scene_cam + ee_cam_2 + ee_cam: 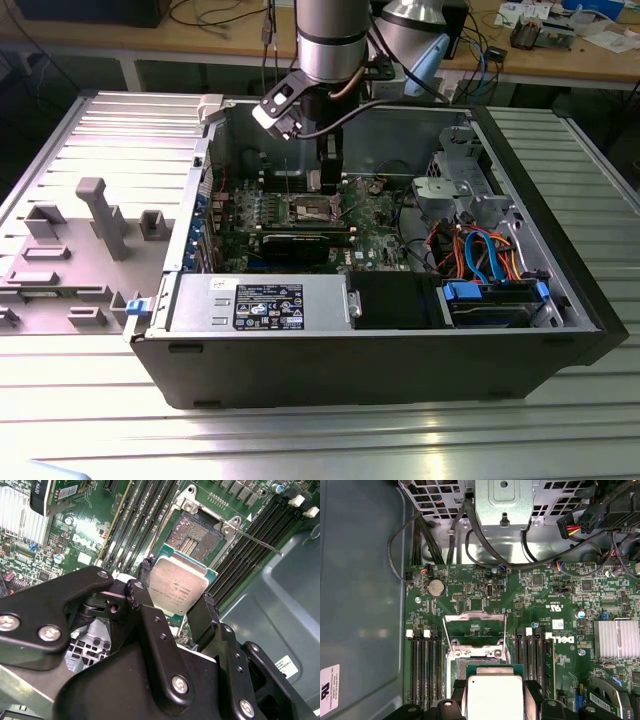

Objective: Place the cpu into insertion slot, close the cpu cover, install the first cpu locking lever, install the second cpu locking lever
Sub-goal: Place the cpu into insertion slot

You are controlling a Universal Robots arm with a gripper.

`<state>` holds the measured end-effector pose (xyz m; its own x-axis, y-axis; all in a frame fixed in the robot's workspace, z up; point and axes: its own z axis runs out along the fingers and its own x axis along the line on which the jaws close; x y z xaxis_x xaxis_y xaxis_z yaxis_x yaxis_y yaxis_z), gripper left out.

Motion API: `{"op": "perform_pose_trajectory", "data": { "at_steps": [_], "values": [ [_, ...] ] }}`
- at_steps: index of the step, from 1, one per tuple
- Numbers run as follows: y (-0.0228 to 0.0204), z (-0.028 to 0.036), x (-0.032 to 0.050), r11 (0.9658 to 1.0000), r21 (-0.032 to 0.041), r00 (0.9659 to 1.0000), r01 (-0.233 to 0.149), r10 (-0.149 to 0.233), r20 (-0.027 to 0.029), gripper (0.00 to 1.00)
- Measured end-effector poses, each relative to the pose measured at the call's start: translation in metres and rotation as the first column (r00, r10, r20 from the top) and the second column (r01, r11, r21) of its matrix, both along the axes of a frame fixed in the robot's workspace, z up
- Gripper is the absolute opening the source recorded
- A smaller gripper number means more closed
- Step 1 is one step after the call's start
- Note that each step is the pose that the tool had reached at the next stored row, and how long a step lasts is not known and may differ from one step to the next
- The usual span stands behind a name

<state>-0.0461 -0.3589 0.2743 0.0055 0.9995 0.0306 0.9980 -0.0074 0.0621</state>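
Observation:
My gripper (176,596) is shut on the cpu (177,586), a flat square chip with a silver-grey top, pinched by its edges between two black fingers (201,614). It hangs just above and slightly off the insertion slot (195,537), whose dark pin field lies bare. In the first wrist view the cpu (492,694) covers one edge of the slot (470,661), and the cpu cover (475,616) stands swung up beyond it. A thin locking lever (256,542) sticks out free beside the socket. In the exterior view the gripper (325,182) is down inside the computer case over the slot (312,208).
Long black memory slots (424,665) flank the socket on both sides. A finned heatsink (616,639) sits on the board, with cable bundles (485,545) and a metal bracket (503,505) past the cover. A grey power box (262,303) and drive cage (495,300) line the case front.

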Motion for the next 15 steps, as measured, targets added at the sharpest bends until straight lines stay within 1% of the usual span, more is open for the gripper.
{"op": "perform_pose_trajectory", "data": {
  "at_steps": [13, 15],
  "values": [
    [0.0, -0.0004, 0.0, 1.0, 0.0003, 1.0, 0.0, 0.0, 0.0002, 0.54],
    [0.0001, -0.0022, 0.0, 1.0, 0.001, 1.0, 0.0, 0.0, 0.0005, 0.54]
  ]
}}
